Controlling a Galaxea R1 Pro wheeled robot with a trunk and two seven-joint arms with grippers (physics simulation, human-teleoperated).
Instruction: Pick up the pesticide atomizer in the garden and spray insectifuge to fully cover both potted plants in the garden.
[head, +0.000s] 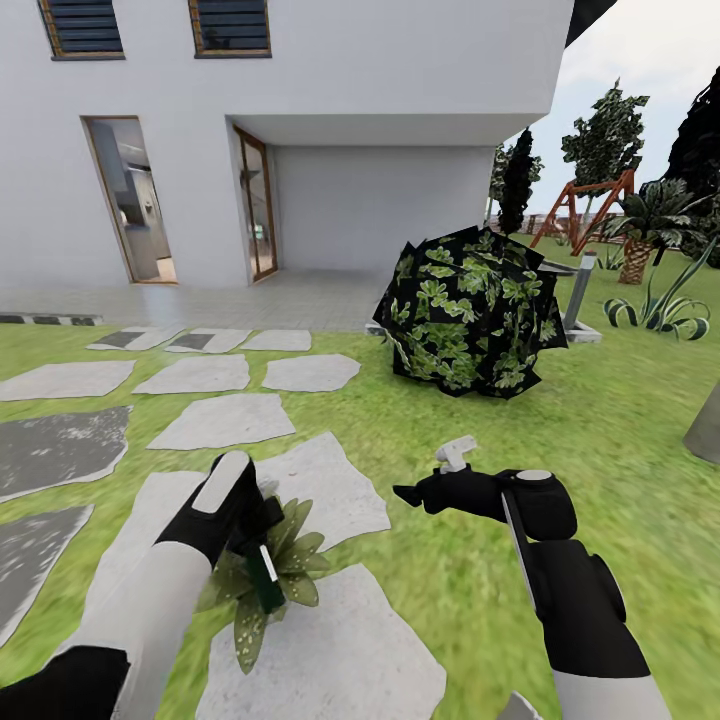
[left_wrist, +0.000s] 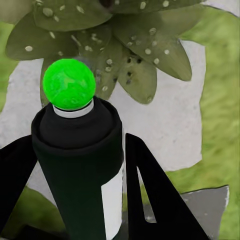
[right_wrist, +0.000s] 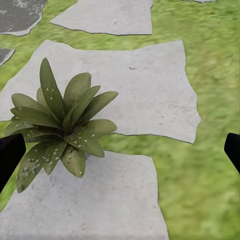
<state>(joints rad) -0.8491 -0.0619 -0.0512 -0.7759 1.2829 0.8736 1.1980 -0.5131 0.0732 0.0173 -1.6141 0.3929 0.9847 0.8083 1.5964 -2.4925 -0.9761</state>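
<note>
As the pesticide atomizer (left_wrist: 80, 165) was clamped base-first toward the potted plant (right_wrist: 62, 125) by the left gripper (head: 250, 530), spray could be misdirected; the right gripper (head: 415, 493) was seen open.

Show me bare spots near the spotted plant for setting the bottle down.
Free: the pale stepping stone nearer than the potted plant, the stone just beyond it, and grass toward the right gripper. Crowded: over the plant, where the left gripper holds the pesticide atomizer.
</note>
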